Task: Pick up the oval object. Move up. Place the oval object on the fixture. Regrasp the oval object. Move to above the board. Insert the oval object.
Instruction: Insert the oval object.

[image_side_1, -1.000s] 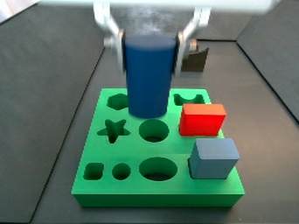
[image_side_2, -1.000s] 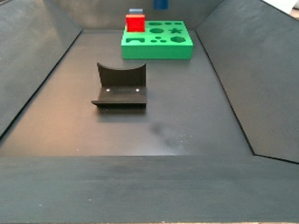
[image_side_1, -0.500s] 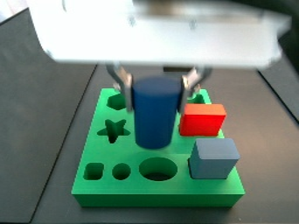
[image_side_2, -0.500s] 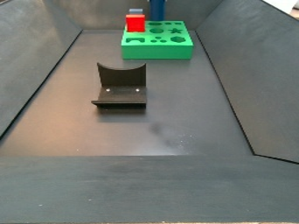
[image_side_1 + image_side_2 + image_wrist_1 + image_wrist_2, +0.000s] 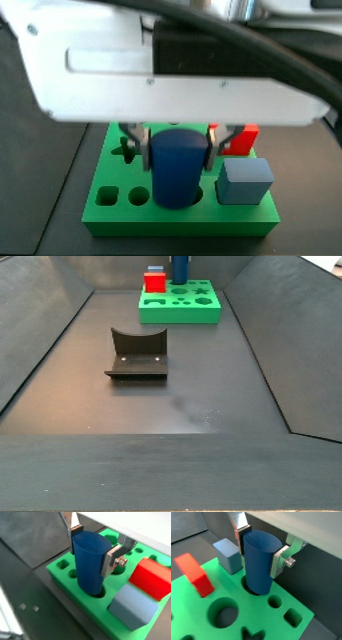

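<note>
Gripper (image 5: 91, 548) hangs directly over the board (image 5: 73, 579), fingers pointing down, pinching the oval object (image 5: 90, 564) between the two silver plates. Same grasp in both wrist views: one finger (image 5: 240, 532) flat against one side of the peg near its upper end, the opposite finger (image 5: 281, 559) flat against the other side. Pads contact only the upper part of the peg; the lower part hangs free below them.

Oval object (image 5: 258, 562) upright, long axis vertical. Its lower end sits at the mouth of an oval cut-out in the board (image 5: 298, 607); how deep it has entered cannot be read from the wrist views. In a side view the peg (image 5: 177, 170) stands over the front row of holes, beside the light blue cube (image 5: 246, 181), with the board (image 5: 181, 222) below it.

Arm: the white wrist housing (image 5: 174, 75) fills the upper half of that side view, level and squarely above the board, fingers descending straight from its underside.

Red block (image 5: 151, 577) and light blue cube (image 5: 136, 609) rest on the board, just beside the peg, not touching it.

In a side view the fixture (image 5: 136, 354) stands alone on the dark floor, well apart from the board (image 5: 181, 308); the peg (image 5: 179, 269) shows upright above the board, next to the red block (image 5: 155, 281).
</note>
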Controlling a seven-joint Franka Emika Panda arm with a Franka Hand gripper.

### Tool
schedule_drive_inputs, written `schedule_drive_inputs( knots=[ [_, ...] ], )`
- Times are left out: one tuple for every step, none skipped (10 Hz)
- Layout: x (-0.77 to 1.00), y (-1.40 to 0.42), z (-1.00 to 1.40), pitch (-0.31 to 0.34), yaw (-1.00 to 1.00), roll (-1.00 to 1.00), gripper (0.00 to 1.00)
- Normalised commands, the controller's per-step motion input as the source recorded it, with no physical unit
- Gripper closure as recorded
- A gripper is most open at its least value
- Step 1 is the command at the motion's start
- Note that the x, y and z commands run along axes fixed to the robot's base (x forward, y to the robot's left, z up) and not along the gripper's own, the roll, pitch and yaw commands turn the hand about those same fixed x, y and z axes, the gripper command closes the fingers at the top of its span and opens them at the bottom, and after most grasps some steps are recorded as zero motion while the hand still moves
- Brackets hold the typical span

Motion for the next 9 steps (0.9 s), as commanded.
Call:
schedule_drive_inputs(
  knots=[
    [-0.03, -0.11, -0.22, -0.02, 0.01, 0.0, 1.0],
    [0.11, 0.0, -0.71, -0.073, 0.12, -0.02, 1.0],
    [0.17, 0.0, -0.89, -0.117, 0.22, 0.0, 1.0],
    [0.11, 0.0, -0.77, -0.109, 0.19, 0.02, 1.0],
    [0.0, 0.0, -0.13, 0.0, 0.0, 0.02, 1.0],
    [0.24, 0.03, -0.61, 0.0, 0.08, 0.0, 1.0],
    [0.37, 0.12, -0.68, 0.0, 0.07, 0.01, 1.0],
    [0.26, 0.16, -0.66, 0.0, 0.05, 0.03, 1.0],
    [0.2, 0.11, -0.69, 0.0, 0.02, 0.01, 1.0]
  ],
)
